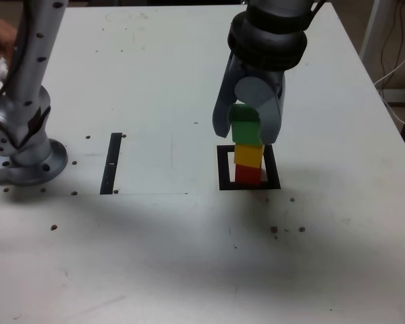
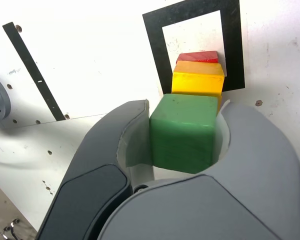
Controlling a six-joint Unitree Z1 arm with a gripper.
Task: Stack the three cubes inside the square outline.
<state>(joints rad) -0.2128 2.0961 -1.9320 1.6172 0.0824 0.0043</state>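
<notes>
Right of centre, exterior view: solid green cube (image 1: 246,133) above yellow cube (image 1: 248,156), red cube (image 1: 248,175) lowest, within thick black square frame (image 1: 225,183). My grey gripper (image 1: 246,138) straddles green; clamped or slack, I cannot tell.

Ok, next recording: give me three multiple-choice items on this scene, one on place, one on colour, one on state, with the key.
1. Where is the red cube?
A) On the narrow black strip
B) Inside the square outline
C) At the robot's base

2. What colour is the middle cube of the stack?
A) Yellow
B) Blue
C) White

3. How does the green cube stand?
A) Alone on the table
B) Underneath the other two
C) Topmost, between the gripper's fingers

Key:
1 B: the exterior view shows black border around its base.
2 A: yellow shows between red and green.
3 C: the wrist view shows a finger on either side of it; the exterior view shows it uppermost.
</notes>
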